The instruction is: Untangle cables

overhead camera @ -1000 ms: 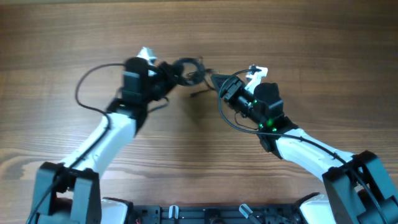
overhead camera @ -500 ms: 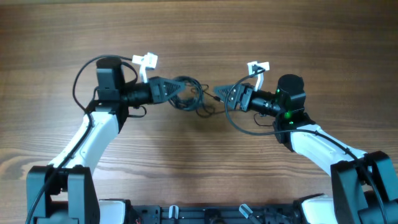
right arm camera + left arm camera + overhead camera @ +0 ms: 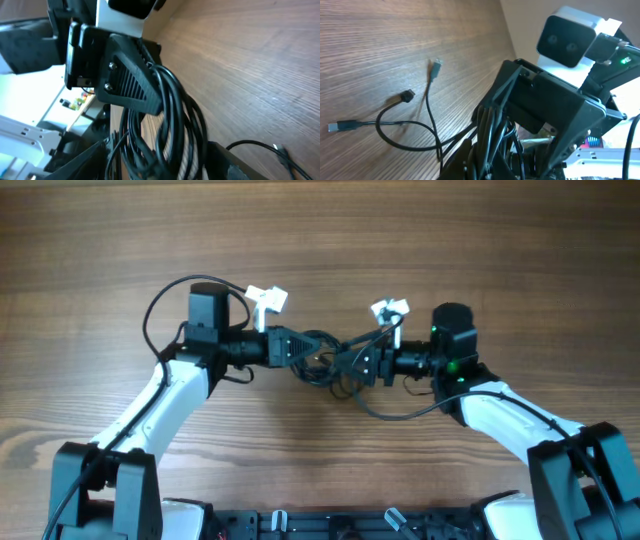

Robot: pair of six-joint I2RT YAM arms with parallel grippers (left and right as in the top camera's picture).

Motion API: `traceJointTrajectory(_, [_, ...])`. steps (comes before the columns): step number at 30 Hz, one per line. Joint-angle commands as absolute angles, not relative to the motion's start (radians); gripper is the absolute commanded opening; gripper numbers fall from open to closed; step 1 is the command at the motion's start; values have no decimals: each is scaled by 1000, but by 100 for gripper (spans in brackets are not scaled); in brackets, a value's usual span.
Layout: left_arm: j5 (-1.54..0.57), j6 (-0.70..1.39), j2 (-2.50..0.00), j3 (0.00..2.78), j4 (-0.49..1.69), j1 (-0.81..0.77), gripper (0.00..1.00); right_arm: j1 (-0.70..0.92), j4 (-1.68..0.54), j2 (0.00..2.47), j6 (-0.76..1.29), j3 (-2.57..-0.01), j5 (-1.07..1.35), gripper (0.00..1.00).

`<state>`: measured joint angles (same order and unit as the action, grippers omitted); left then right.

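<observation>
The cables (image 3: 322,366) are a small dark coiled bundle of thin black cords held up between my two grippers at the table's middle. My left gripper (image 3: 300,347) is shut on the bundle from the left. In the left wrist view the cords (image 3: 495,132) run through its jaws (image 3: 485,150), and loose strands with plug ends (image 3: 408,95) trail onto the wood. My right gripper (image 3: 352,362) faces it from the right. In the right wrist view its fingers (image 3: 165,160) stand apart on either side of the coil (image 3: 170,115).
The wooden table (image 3: 320,240) spreads all around. Each arm's own thicker black wire loops beside it, on the left (image 3: 150,330) and on the right (image 3: 395,412). The arm bases stand at the near edge (image 3: 320,525).
The left gripper carried the bundle nearer and slightly right. The right gripper moved left to meet it, and its fingers, already open before, now straddle the coil.
</observation>
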<state>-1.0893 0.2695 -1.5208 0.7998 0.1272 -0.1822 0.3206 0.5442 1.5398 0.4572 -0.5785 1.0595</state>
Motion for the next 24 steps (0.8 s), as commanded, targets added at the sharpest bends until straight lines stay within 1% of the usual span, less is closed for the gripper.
traceJointTrajectory(1, [-1095,215,-1525,804,125,-216,4,356,519,1549,381,-592,1005,55])
traceJointTrajectory(3, [-1095,212,-1525,804,125,-229,4,360,518,1549,381,-592,993,39])
traceJointTrajectory(5, [-1094,212,-1525,804,125,-232,4,360,513,1549,390,-592,948,14])
traceJointTrajectory(6, [-1089,212,-1525,804,124,-231,4,360,510,1549,407,-592,917,5])
traceJointTrajectory(7, [-1075,213,-1525,804,123,-229,4,360,505,1549,438,-592,878,4])
traceJointTrajectory(8, [-1058,217,-1525,804,121,-224,11,360,499,1549,494,-592,832,4])
traceJointTrajectory(9, [-1044,218,-1525,804,121,-218,23,360,496,1549,559,-592,790,4])
traceJointTrajectory(10, [-1035,221,-1525,804,121,-213,40,360,496,1549,591,-592,765,4])
traceJointTrajectory(11, [-1028,234,-1525,804,119,-206,68,360,496,1549,661,-592,722,5])
traceJointTrajectory(12, [-1022,254,-1525,804,117,-202,81,360,496,1549,717,-592,701,5])
traceJointTrajectory(13, [-1015,271,-1525,804,116,-199,86,360,496,1549,797,-592,682,5])
traceJointTrajectory(16, [-952,332,-1525,804,118,-199,88,360,501,1549,991,-592,649,4])
traceJointTrajectory(18, [-912,385,-1525,804,118,-199,88,360,508,1549,1033,-592,650,5])
traceJointTrajectory(20, [-880,407,-1525,804,117,-203,85,362,508,1549,1032,-592,651,5])
traceJointTrajectory(24, [-850,413,-1525,804,100,-234,84,362,508,1549,1099,-592,659,5])
